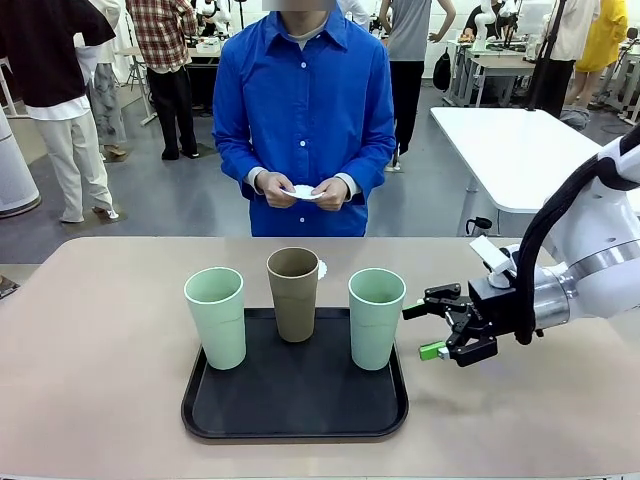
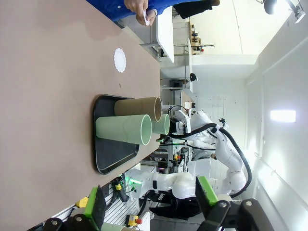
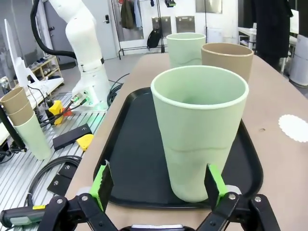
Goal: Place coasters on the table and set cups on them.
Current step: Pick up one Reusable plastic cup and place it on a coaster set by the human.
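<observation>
Our right pincer (image 1: pixel 420 331), released and spread, aims at the green cup (image 1: pixel 376 317) just beside it, right of centre, likely to lift it off the tray (image 1: pixel 300 431). A coaster (image 1: pixel 322 268) lies behind the brown cup (image 1: pixel 293 292); our left pincer (image 2: pixel 151 202) gapes too.

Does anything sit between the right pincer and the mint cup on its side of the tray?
Nothing visible does. The right pincer is open, level with the nearest mint cup and apart from it; only the black tray's rim lies in the gap. The brown cup stands beyond.
</observation>
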You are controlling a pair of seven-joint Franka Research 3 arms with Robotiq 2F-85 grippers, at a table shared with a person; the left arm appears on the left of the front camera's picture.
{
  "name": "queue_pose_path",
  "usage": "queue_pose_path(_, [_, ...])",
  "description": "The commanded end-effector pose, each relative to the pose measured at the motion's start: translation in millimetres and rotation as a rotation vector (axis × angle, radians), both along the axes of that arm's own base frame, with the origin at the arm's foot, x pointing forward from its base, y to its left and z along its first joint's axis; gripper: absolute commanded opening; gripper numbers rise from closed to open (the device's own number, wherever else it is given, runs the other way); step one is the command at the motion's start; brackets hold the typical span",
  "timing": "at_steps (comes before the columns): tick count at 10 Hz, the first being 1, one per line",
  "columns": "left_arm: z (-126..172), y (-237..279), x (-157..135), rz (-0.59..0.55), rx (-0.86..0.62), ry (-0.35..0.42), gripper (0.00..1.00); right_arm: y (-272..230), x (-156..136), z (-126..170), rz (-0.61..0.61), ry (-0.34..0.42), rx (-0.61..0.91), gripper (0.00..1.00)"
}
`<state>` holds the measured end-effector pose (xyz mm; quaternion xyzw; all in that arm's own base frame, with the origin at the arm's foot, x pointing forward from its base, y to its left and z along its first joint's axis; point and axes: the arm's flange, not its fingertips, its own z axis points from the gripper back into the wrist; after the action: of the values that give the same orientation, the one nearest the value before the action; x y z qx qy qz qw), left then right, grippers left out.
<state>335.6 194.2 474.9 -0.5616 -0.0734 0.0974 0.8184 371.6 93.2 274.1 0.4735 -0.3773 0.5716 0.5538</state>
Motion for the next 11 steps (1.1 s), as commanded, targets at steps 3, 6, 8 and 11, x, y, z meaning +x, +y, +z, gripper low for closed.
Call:
queue_pose_path(3, [1, 0, -1, 0.002, -0.009, -0.004, 1.0, 18, 11, -13, -0.039, -0.005, 0.006, 1.0])
queue_pose_path(6, [1, 0, -1, 0.002, -0.009, -0.004, 1.0, 21, 17, -16, -0.053, -0.005, 0.019, 1.0])
queue_pose_path(8, [1, 0, -1, 0.002, -0.009, -0.004, 1.0, 27, 19, -17, -0.043, -0.005, 0.023, 1.0])
queue_pose_path(11, [1, 0, -1, 0.002, -0.009, -0.004, 1.0, 31, 26, -18, -0.05, -0.002, 0.026, 1.0])
